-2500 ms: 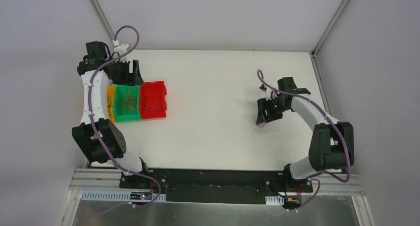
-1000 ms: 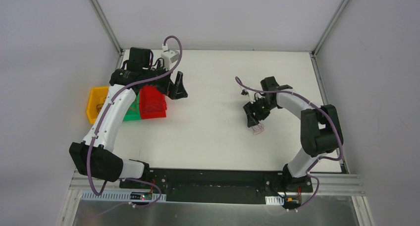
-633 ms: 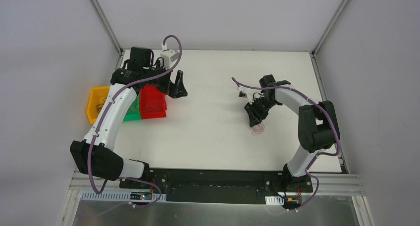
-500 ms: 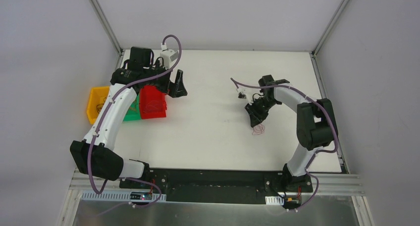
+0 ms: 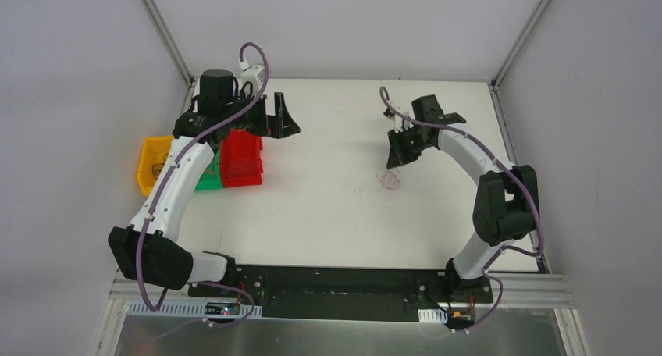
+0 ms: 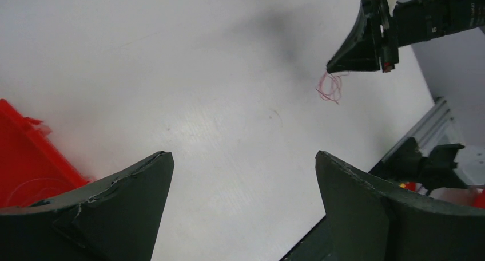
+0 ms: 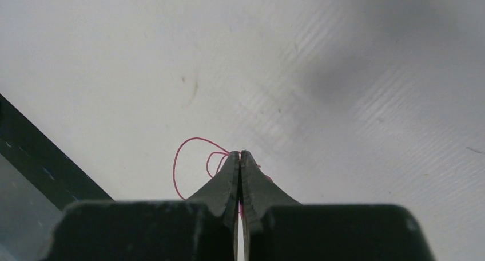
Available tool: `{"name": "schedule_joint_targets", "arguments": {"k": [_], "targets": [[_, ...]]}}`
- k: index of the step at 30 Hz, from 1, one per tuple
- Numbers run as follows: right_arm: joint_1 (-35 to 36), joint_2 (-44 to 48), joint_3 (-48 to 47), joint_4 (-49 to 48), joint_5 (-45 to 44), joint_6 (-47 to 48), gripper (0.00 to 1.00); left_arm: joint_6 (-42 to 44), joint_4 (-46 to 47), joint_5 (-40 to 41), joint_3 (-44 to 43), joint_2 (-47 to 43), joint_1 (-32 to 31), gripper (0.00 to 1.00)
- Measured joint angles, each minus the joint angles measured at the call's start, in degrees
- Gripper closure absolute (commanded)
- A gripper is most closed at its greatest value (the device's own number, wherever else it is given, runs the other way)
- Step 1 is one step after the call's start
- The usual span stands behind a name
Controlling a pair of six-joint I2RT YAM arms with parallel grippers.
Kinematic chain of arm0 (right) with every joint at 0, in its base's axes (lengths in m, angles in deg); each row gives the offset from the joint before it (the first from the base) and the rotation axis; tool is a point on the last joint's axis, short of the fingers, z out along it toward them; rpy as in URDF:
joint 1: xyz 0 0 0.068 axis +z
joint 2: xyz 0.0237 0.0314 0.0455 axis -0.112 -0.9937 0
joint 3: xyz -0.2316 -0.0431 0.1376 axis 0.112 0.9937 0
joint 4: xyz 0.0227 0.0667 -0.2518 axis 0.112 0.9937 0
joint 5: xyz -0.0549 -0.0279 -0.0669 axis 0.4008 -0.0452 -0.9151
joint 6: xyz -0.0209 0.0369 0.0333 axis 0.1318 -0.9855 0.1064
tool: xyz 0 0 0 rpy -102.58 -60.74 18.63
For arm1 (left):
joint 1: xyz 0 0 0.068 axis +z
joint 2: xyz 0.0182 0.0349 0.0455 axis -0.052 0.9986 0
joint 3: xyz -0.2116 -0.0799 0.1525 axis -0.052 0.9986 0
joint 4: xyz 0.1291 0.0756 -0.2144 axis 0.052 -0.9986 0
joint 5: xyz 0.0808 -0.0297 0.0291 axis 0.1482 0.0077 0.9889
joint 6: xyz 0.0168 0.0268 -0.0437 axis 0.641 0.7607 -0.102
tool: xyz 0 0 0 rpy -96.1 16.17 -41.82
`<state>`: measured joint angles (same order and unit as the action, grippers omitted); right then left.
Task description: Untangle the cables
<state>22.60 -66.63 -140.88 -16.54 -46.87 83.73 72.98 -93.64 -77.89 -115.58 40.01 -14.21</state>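
- Right now the cables (image 5: 389, 180) are a tiny clump of hair-thin, curly red-pink wire, dangling from the tip of the right gripper (image 5: 389, 165) over the right half of the table; whether they touch it I cannot tell.
- Seen from the right wrist, that gripper's (image 7: 241, 155) two dark, wedge-shaped fingers are pressed flat together with the wire loops (image 7: 191, 158) curling out from between their tips.
- From the left wrist, the clump (image 6: 330, 87) hangs just under the pointed black tip of the right gripper (image 6: 330, 68).
- Over the far left of the table, the left gripper (image 5: 282, 122) holds its jaws spread wide with nothing between them; its fingers (image 6: 114, 209) are matte black, broad and scuffed.
- Next to it sit three glossy plastic bins in a row: red (image 5: 242, 157), green (image 5: 204, 180), yellow (image 5: 152, 157).
- Under everything, the table (image 5: 328, 215) is white and matte, with faint fine ridges and a few small marks up close.
- Pale grey walls close the space, with bare metal posts in the far corners.
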Motion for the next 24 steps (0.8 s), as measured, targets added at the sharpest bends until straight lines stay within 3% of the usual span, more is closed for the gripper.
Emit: {"name": "schedule_joint_targets", "arguments": {"k": [4, 10, 17, 20, 24], "targets": [[1.36, 2.89, -3.50, -7.04, -0.85, -14.67, 1.00, -8.87, 3.89, -5.62, 2.29, 2.67, -0.68, 0.01], [7.21, 4.22, -3.69, -11.93, -3.45, -27.98, 1.00, -23.71, 11.54, -7.72, 8.98, 9.64, -5.31, 0.04], [12.17, 4.02, -3.69, -15.74, -5.79, -36.74, 1.00, -30.34, 15.13, -7.67, 9.49, 16.65, -14.91, 0.23], [13.92, 3.98, -3.69, -16.46, -6.03, -38.18, 1.00, -31.54, 15.96, -7.67, 9.49, 19.65, -17.00, 0.39], [15.61, 3.98, -3.69, -16.63, -6.21, -38.80, 1.00, -32.06, 16.17, -7.63, 9.49, 22.91, -17.29, 0.80]]}}
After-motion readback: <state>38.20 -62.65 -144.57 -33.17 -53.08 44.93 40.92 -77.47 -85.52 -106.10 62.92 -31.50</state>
